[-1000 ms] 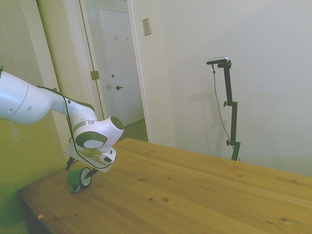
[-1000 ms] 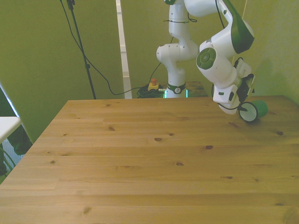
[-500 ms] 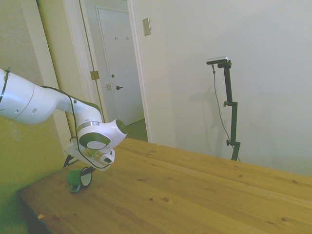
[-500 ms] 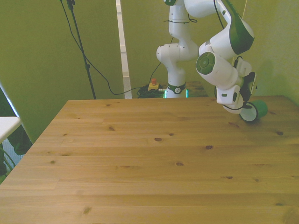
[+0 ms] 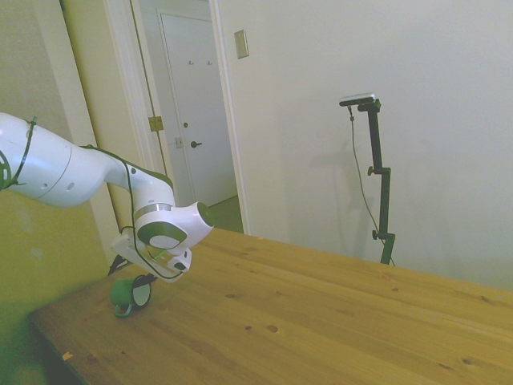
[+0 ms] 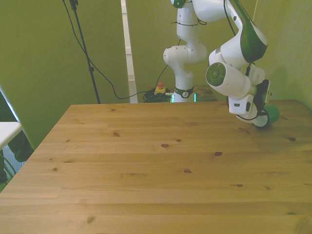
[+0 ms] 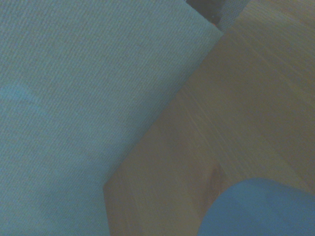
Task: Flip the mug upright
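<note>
Because the mug [image 5: 128,296] lies on its side close to a corner of the desk [image 5: 321,321], the arm has to lean right out over that corner to reach it. In the side view the mug's white mouth faces along the desk toward the open middle, with the green base turned toward the near edge, so it rests on its wall rather than its foot and can roll. In the front view the mug [image 6: 269,115] sits at the far edge on that view's right, half hidden behind the wrist. The gripper [image 5: 132,273] hangs tilted just above and against the mug, a slant that suits catching the rim or wall from the side instead of from straight overhead. The fingers are spread and do not have hold of the mug, though the wrist housing and cable partly cover them in both wider views. The wrist view shows only a blurred rounded bulge [image 7: 261,209] over wood grain, likely the mug, with the desk's edge beyond. The mug is not yet upright.
</note>
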Robot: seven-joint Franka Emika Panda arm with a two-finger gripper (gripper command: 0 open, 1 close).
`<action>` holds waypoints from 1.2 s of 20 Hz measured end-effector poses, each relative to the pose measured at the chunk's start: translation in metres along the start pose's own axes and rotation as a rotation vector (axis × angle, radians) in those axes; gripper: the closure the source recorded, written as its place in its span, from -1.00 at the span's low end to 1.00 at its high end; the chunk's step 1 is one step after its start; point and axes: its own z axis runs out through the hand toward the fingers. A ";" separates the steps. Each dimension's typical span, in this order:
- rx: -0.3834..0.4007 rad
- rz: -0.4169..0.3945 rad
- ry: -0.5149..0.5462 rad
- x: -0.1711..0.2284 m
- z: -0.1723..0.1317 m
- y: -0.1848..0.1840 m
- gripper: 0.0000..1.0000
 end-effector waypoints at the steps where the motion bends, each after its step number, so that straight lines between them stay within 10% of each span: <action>1: 0.004 0.003 -0.002 0.001 0.001 0.001 1.00; 24: 0.025 0.010 -0.032 0.010 0.003 0.003 1.00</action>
